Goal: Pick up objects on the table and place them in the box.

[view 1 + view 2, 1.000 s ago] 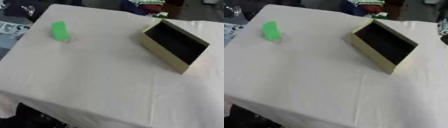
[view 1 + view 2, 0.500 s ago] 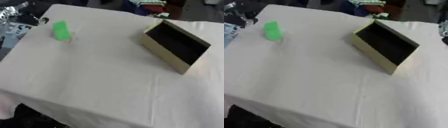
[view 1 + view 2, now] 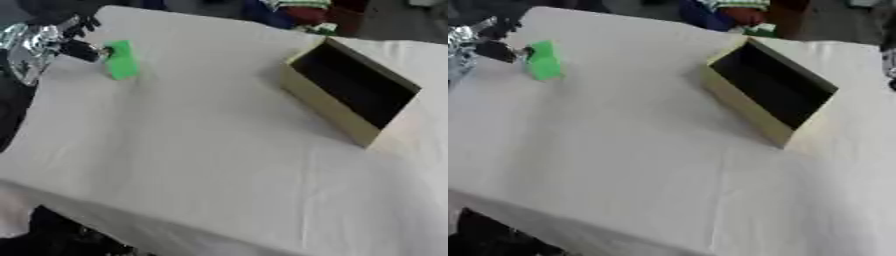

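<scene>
Reaching in from the far-left corner of the worktop [image 3: 201,150], the left hand [image 3: 48,40] has a dark fingertip touching the green object [image 3: 121,60]; whether it grips, I cannot tell. The box [image 3: 350,92] stands well to its right, open side up.

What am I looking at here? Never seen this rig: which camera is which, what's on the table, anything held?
Both pictures come from one stereo camera in a humanoid robot's head, looking down at the same moment. The table, covered in a pale cloth, carries a small bright green block at far left and an open tan cardboard box with a dark inside at right. The robot's black-and-silver left hand reaches in from the left edge, its fingers at the block; whether it grips yet is unclear. The right hand is partly in view at the right edge of one picture.
</scene>
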Tool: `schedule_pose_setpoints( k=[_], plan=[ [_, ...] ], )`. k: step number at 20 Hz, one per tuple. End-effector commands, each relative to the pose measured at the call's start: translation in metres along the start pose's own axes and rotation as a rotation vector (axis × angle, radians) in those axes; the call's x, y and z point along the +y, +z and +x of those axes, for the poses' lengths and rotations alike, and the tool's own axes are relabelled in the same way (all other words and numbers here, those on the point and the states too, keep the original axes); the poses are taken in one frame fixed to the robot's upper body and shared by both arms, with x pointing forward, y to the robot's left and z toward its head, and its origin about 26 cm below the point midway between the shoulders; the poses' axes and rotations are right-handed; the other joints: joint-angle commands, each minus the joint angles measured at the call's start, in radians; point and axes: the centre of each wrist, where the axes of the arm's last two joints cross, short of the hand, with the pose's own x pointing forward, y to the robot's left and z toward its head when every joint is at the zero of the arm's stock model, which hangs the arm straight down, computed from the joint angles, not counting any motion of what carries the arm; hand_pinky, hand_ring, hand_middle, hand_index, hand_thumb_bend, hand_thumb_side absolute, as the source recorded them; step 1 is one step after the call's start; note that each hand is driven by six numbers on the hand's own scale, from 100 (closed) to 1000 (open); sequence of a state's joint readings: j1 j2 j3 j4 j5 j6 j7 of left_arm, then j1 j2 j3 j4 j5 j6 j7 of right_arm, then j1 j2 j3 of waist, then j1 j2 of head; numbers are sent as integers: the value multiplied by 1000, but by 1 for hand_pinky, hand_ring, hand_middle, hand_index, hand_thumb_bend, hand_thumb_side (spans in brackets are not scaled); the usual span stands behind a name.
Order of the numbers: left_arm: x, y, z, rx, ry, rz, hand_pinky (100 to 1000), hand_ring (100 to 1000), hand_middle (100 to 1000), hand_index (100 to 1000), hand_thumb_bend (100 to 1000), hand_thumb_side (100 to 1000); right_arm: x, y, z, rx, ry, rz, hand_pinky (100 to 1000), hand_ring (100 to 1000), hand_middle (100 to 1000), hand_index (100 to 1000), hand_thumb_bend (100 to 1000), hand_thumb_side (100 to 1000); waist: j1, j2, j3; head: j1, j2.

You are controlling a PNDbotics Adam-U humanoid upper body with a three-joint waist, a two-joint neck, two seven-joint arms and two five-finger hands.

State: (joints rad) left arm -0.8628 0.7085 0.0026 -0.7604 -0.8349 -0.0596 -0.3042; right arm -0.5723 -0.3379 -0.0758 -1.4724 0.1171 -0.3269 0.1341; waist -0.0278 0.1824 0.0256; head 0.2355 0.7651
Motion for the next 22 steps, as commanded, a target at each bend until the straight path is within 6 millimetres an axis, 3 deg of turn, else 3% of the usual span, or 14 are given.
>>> schedule_pose_setpoints(
  k=[1,12,18,22],
  plan=[
    [12,1,-2,15,-6,40,781,777,789,898,375,456,-6,-8,6,-28,14,-1,626,847,615,808,100,397,1,-13,-1,3,5],
    [-1,-2,-2,24,18,-12,776,768,782,895,415,498,-5,-7,6,-27,7,-3,626,848,614,807,100,408,-1,-6,-6,6,5],
    [-7,-3,-3,44,21,-57,774,760,777,897,379,545,-5,-7,5,-26,6,-3,626,848,613,807,100,404,-2,-3,-7,7,5],
    [-10,-3,-3,55,19,-78,763,738,751,881,358,531,-5,-7,6,-26,5,-3,626,848,613,807,100,405,-2,-2,-8,8,5]
  ],
)
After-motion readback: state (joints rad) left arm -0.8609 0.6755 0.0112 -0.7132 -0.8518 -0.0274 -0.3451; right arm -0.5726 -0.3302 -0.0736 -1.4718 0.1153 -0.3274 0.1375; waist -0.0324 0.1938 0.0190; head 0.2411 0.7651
